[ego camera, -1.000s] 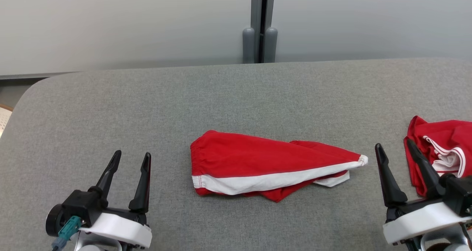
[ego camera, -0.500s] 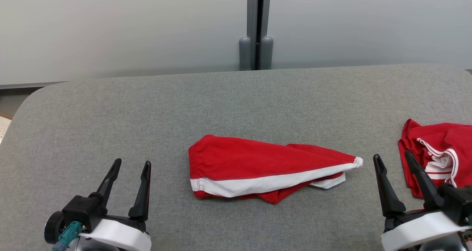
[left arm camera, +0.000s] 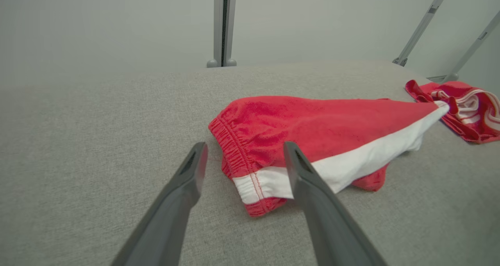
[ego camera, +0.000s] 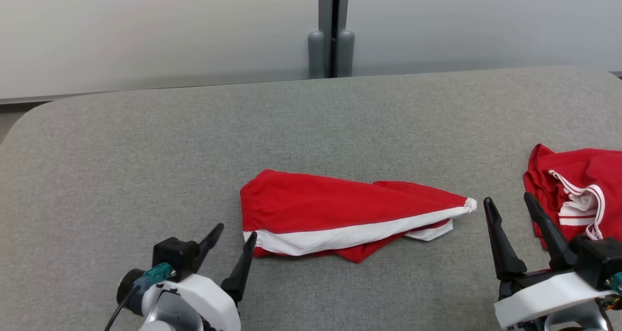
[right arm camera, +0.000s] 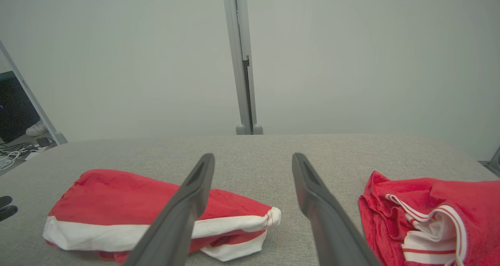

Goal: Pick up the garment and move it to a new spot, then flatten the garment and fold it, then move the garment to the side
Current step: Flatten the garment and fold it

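We see the folded red-and-white garment [ego camera: 340, 214] lying mid-way across the bench [ego camera: 146, 151]. Our left end effector [ego camera: 237, 231], fingers apart and empty, sits just beside its waistband corner. Our right end effector [ego camera: 507, 199], likewise spread, stands between its pointed end and a second red garment [ego camera: 578, 190].

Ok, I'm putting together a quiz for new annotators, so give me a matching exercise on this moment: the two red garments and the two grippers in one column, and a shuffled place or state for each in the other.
Things
1. folded shorts
2. crumpled garment
3. left gripper
4. right gripper

Places or states
A. open, pointing at the gap between the two red garments
B. bunched up at the right edge of the table
C. open, fingertips by the elastic waistband end
D. lying flat mid-table, white band along the near side

Pairs: 1-D, 2-B, 3-C, 4-A
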